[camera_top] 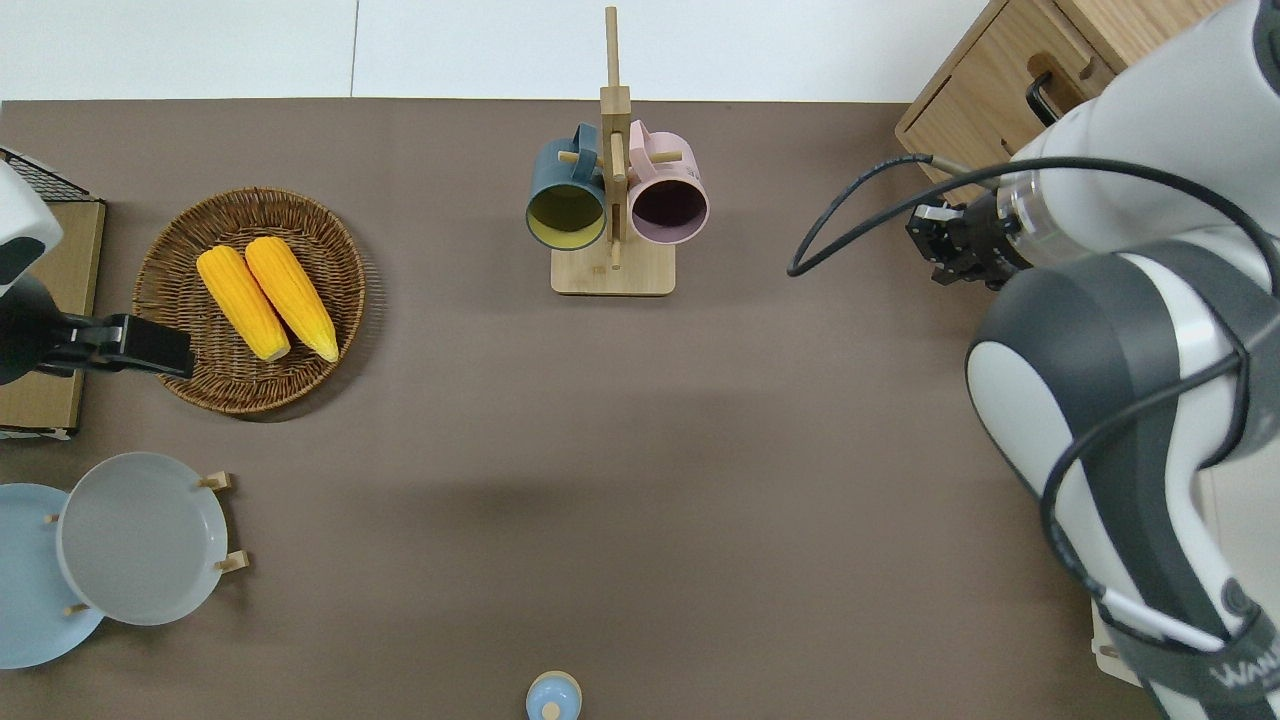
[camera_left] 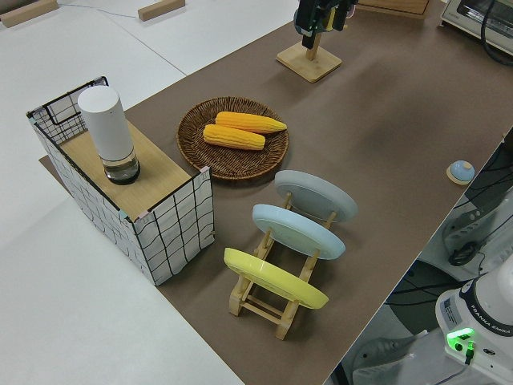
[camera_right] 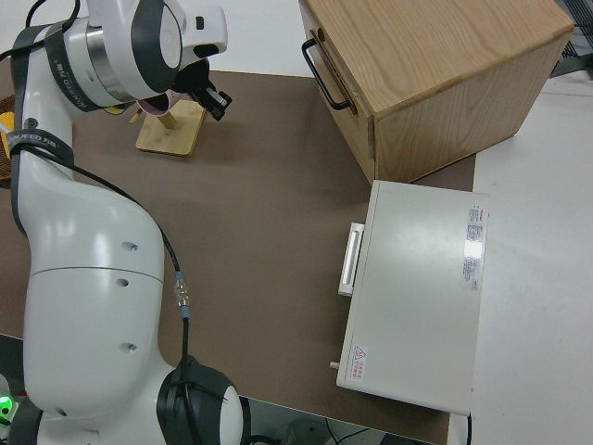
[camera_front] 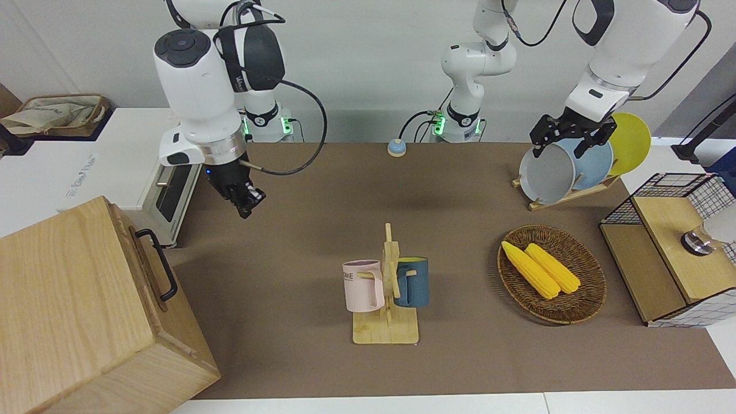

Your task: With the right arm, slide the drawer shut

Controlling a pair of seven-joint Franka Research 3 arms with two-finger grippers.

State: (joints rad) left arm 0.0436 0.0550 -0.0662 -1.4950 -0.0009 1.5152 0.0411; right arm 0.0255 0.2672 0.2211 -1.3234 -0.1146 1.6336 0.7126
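Drawer (camera_front: 150,270) in pale wood cabinet (camera_front: 75,310) at right arm's end of table; front looks near flush w/ cabinet face, so close appears done or nearly so. Black loop handle (camera_front: 164,264) free, nothing touching. Right gripper (camera_front: 246,198) up in air over bare brown mat, apart from drawer; finger state: shut. Left arm parked. Cabinet: boxy, visible grain.

We see table (camera_front: 322,241) w/ brown mat: mug rack (camera_front: 386,328) mid, corn basket (camera_front: 581,299) & plate rack (camera_front: 540,202) toward left arm's end, cabinet (camera_front: 69,310) & toaster oven (camera_front: 167,195) at right arm's end.
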